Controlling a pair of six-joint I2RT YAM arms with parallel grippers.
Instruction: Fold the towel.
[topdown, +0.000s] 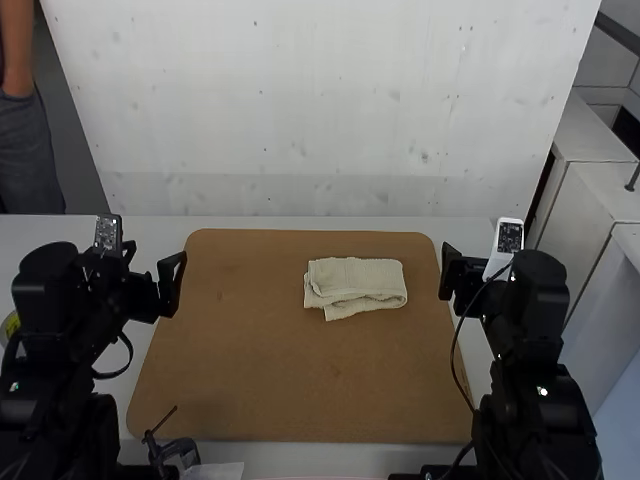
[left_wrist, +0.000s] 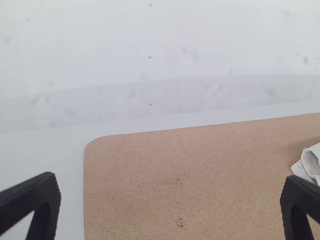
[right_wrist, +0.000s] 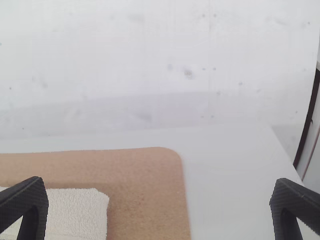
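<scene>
A cream towel (topdown: 355, 284) lies folded into a small, slightly uneven rectangle on the brown board, right of the board's middle; one layer sticks out at its near edge. My left gripper (topdown: 170, 284) is over the board's left edge, well apart from the towel. My right gripper (topdown: 446, 272) is at the board's right edge, a short gap from the towel. In the left wrist view the left gripper (left_wrist: 170, 197) is open, with a corner of the towel (left_wrist: 310, 162) beyond it. The right gripper (right_wrist: 160, 200) is open in its wrist view, near the towel (right_wrist: 75, 212).
The brown board (topdown: 250, 380) covers the middle of the white table (topdown: 290, 222). A white wall panel (topdown: 310, 110) rises behind the table. A small dark clamp-like device (topdown: 176, 452) stands at the near edge, left of the middle.
</scene>
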